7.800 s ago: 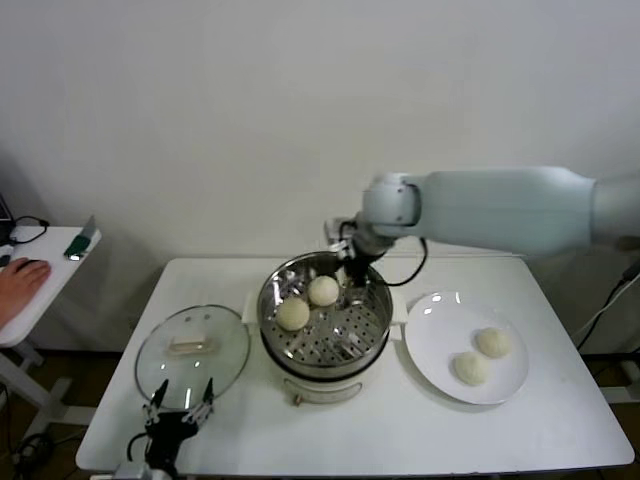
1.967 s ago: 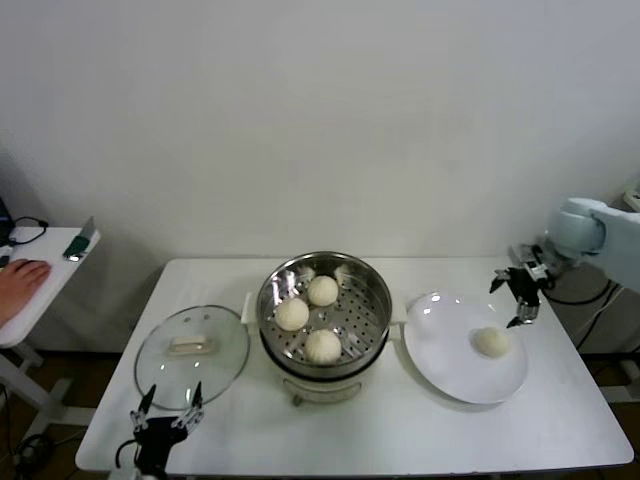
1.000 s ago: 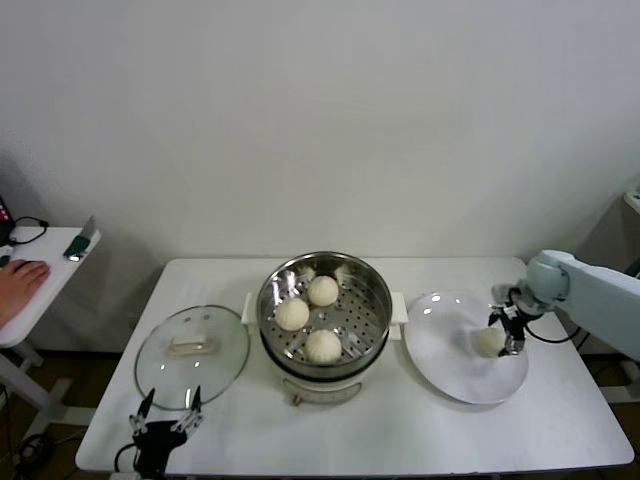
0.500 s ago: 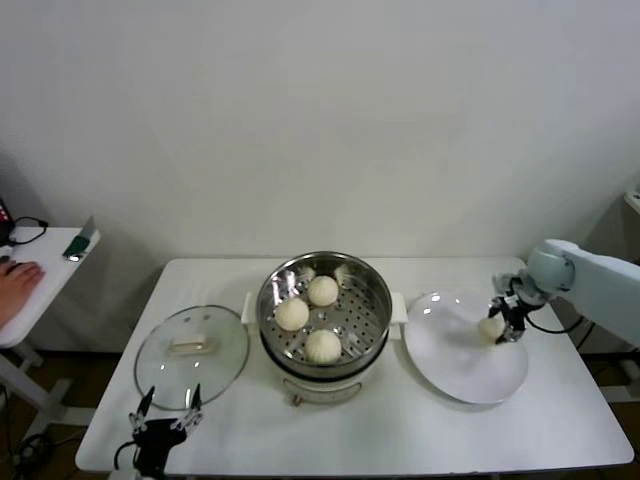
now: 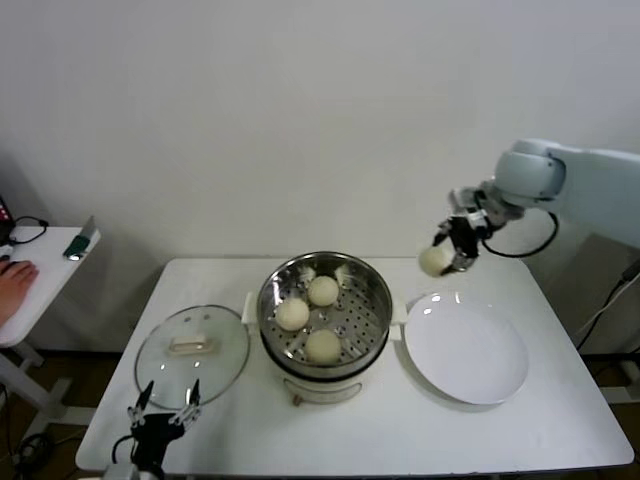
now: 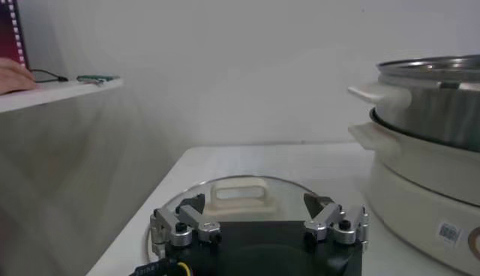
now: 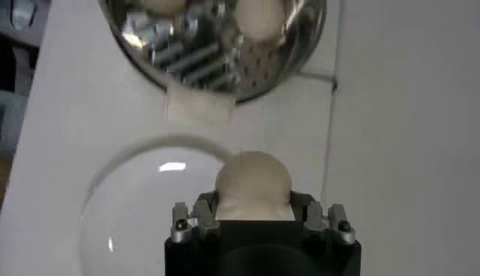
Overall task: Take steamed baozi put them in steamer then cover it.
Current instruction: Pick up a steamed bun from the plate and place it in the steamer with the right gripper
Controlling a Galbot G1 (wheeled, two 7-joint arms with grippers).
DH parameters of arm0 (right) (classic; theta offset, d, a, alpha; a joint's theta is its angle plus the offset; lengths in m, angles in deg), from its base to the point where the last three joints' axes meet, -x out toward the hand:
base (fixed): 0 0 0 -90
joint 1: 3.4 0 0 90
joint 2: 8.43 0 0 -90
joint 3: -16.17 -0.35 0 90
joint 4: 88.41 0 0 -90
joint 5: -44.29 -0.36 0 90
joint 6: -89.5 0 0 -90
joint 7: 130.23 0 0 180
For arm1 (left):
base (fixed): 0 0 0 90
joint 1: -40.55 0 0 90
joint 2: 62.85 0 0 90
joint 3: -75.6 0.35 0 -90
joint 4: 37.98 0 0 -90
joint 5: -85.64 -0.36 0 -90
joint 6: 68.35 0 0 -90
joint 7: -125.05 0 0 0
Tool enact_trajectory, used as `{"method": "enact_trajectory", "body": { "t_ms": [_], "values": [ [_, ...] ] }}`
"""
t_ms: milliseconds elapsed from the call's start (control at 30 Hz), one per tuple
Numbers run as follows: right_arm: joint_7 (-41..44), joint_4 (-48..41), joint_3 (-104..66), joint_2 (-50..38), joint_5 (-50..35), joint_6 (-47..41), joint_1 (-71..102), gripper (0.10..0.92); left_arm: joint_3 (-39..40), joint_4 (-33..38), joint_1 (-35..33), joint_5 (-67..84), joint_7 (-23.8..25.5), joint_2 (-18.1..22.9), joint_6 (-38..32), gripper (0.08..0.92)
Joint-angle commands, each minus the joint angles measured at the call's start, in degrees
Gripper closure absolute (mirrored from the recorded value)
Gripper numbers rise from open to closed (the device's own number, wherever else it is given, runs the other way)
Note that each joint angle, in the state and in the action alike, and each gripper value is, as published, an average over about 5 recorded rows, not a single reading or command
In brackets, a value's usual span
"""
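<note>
White table [image 5: 400,430]: a soft baozi [image 5: 433,262] is being gripped gently at its sides by the right hand [image 5: 452,252], above the plate [image 5: 466,350]; left hand [image 5: 163,418] open.

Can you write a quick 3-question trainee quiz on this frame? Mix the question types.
1. How many steamed baozi lie in the steamer?
2. True or false: the cover sits on the steamer.
3. Which gripper holds a bun: A) left gripper, B) right gripper, C) neither?

Key:
1. Three, on the perforated floor.
2. False. It lies flat on the table, to the robot's left of the steamer.
3. B. It is shut on the fourth baozi, raised above the bare white plate; the left gripper waits open at the table's near edge by the cover.
</note>
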Motion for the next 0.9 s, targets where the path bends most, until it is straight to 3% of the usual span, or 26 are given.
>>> {"method": "enact_trajectory", "body": {
  "t_ms": [33,567,900],
  "values": [
    [-7.3,10.2,-1.6,9.8,-13.6,-9.0,-4.9,0.38,-0.1,0.1,-0.1,0.4,0.0,-0.3,-0.1,0.177],
    [-12.3,5.0,-4.6,11.8,-0.4,-12.2,16.5,0.383,-0.2,-0.4,0.0,0.4,0.0,0.3,-0.3,0.177],
    [-13.4,3.2,-6.6,12.8,2.0,-13.1,20.9,0.382,0.0,-0.5,-0.1,0.1,-0.1,0.3,-0.5,0.177]
  ]
}}
